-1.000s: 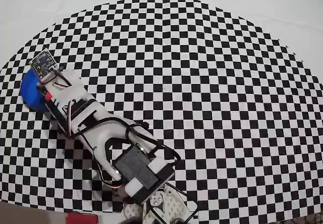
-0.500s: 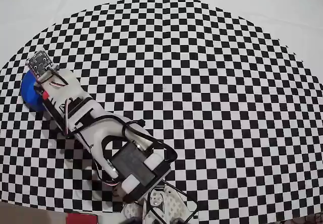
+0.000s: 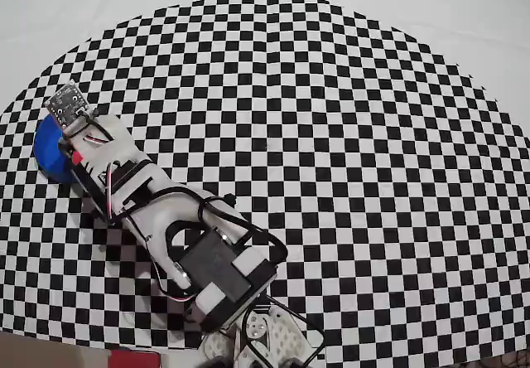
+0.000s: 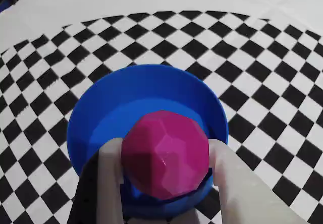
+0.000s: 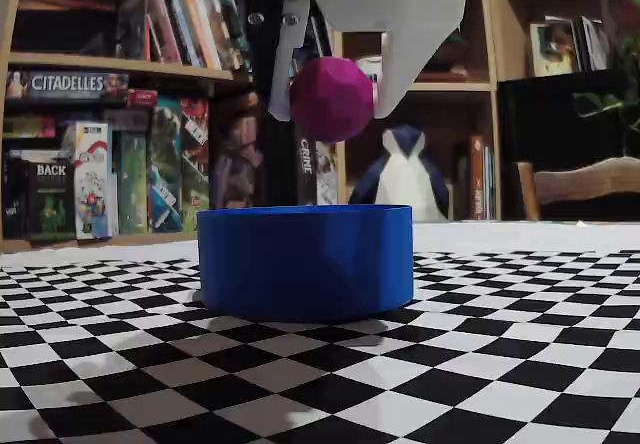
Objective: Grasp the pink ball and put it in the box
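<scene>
Arm crept slightly further over box [image 5: 305, 262] vs 1 s ago | claw [image 4: 166, 156] clamped on pink ball [image 5: 332, 98] | ball hung directly above box opening, clear of rim | release drops straight in

In the overhead view the arm [image 3: 157, 210] hides part of the pink ball and most of the box [image 3: 45, 148].
</scene>
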Motion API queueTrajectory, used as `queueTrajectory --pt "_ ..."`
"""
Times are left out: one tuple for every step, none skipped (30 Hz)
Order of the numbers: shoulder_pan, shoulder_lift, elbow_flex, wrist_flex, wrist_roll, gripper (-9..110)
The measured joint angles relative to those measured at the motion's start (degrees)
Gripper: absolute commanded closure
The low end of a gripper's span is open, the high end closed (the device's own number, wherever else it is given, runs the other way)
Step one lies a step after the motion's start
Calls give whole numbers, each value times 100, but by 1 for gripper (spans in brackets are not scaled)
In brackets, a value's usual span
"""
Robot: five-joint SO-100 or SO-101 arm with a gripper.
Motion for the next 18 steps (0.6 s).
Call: queueTrajectory --pt "0 0 0 18 0 96" --pt "0 0 0 35 0 96" --pt "0 0 0 35 0 96" --pt "0 0 0 35 0 96" --pt "0 0 0 35 0 96" --pt "0 0 0 35 0 96" --pt "0 0 0 35 0 96" --pt "0 0 0 35 0 96" --pt "0 -9 0 35 0 96" --pt "0 -26 0 35 0 96" --pt "0 -35 0 35 0 96" --pt "-9 -35 0 35 0 96" --pt "-18 -35 0 35 0 96" --pt "-35 -35 0 35 0 96" --pt "-53 -35 0 35 0 96" --pt "-62 -35 0 35 0 96" --pt "-62 -35 0 35 0 96" --pt "-53 -35 0 35 0 96"
